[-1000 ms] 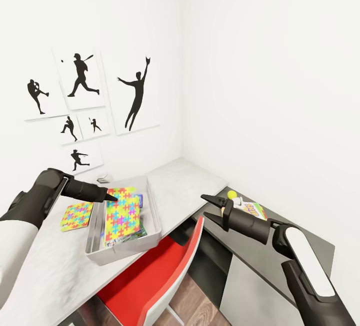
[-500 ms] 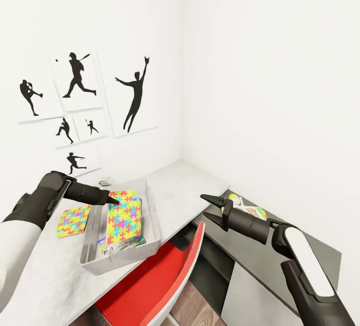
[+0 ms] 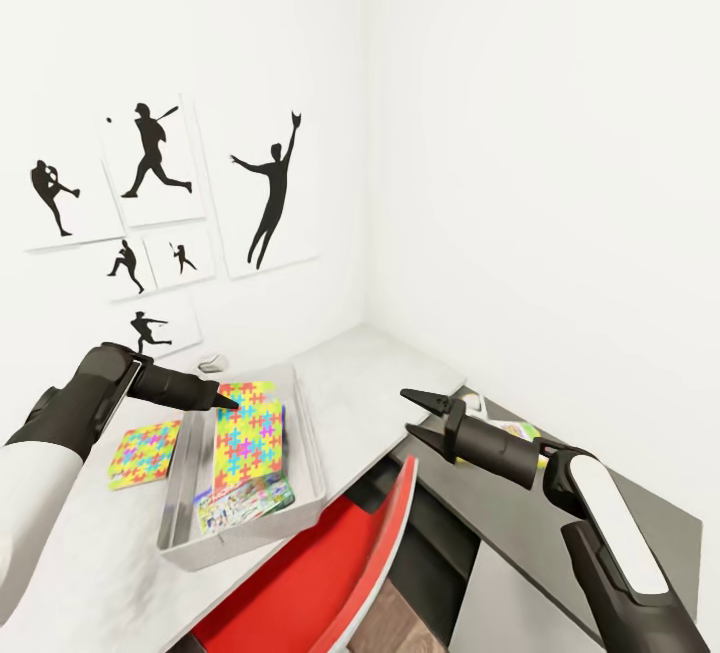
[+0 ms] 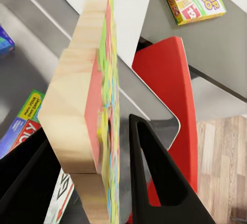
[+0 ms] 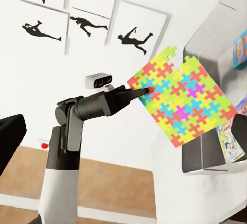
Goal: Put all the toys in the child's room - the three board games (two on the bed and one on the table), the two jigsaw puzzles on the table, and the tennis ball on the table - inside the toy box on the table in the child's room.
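Puzzle on the surface (image 3: 146,453): at nine o'clock of the toy box (image 3: 172,503) lies the second jigsaw mat, flat and not yet binned — I could forget it.
Left jaws (image 3: 226,398): pinching one edge of the held jigsaw puzzle (image 3: 248,429) over the box; wrist view shows its wooden backing (image 4: 85,87) on edge between the fingers (image 4: 154,177).
Risk: if I let go while it is tilted, it may lean on the wall or slide over the rim.
Box contents: a board game (image 3: 243,506) lies at six o'clock of the held mat.
Right jaws (image 3: 418,415): spread, holding nothing.
Game past the right arm (image 3: 507,427): at three o'clock, on the dark top — easy to miss.
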